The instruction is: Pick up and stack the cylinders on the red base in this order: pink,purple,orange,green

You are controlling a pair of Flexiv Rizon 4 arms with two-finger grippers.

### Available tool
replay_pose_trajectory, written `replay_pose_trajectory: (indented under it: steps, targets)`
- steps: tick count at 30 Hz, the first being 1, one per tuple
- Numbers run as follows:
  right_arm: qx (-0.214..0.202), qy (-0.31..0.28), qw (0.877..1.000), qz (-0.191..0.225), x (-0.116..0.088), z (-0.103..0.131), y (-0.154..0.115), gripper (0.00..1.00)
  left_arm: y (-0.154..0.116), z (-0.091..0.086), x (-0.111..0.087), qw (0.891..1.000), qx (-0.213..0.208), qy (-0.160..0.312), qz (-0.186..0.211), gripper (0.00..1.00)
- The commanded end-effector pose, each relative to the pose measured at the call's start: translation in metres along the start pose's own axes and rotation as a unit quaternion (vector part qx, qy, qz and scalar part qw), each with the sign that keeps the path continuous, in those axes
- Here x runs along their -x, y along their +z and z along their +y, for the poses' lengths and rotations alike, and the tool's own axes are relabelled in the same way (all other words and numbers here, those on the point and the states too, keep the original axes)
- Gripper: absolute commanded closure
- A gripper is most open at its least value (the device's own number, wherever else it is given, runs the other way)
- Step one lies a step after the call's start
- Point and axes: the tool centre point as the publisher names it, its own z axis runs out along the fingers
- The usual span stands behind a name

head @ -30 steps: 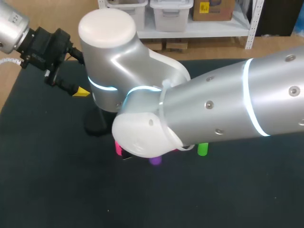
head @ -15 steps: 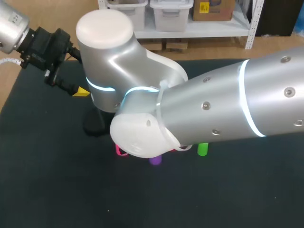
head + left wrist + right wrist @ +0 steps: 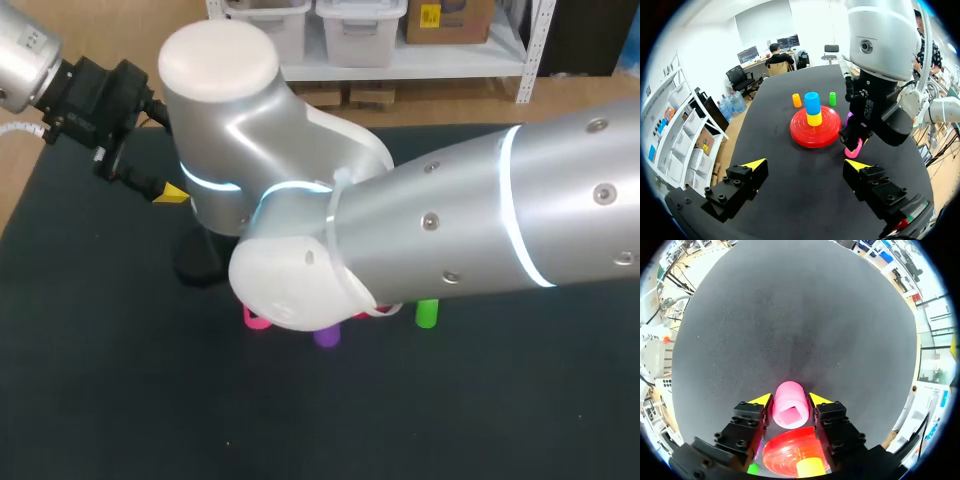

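In the head view, the right arm point(image 3: 450, 230) covers the middle of the surface point(image 3: 100, 400). Only one end of the pink cylinder point(image 3: 255, 320) shows under it, with the purple cylinder point(image 3: 327, 337) and the green cylinder point(image 3: 427, 314) near.

In the left wrist view, the left tool point(image 3: 806, 166) is spread wide and holds nothing. The right tool point(image 3: 856, 146) stands just beside the red base point(image 3: 800, 135), clearly the nearer one. The peg of the base carries a yellow cylinder point(image 3: 814, 120) and a blue cylinder point(image 3: 812, 102).

In the right wrist view, both fingers press the pink cylinder from two sides. Its hollow end faces the wrist, so its long axis runs about along the fingers. The base lies under the tool, on the wrist side.
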Motion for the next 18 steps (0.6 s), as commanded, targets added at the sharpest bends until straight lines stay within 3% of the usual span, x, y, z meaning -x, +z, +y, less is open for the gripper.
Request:
replay_pose_trajectory:
  steps: [1, 6, 13, 18]
  targets:
    - [-0.004, 0.017, 1.0, -0.008, -0.009, -0.005, -0.01, 1.0, 0.0, 0.001, 0.0, 1.0, 0.0, 0.0, 0.001, 0.0]
    - [-0.028, 0.032, 0.999, -0.01, -0.021, -0.017, -0.044, 1.0, 0.0, 0.001, 0.0, 1.0, 0.0, 0.0, 0.001, 0.0]
    - [-0.029, 0.066, 0.997, -0.032, -0.033, -0.027, -0.102, 1.0, 0.0, 0.001, 0.0, 1.0, 0.0, 0.0, 0.001, 0.0]
    - [-0.028, 0.075, 0.996, -0.03, -0.044, -0.027, -0.126, 1.0, 0.0, 0.001, 0.0, 1.0, 0.0, 0.0, 0.001, 0.0]
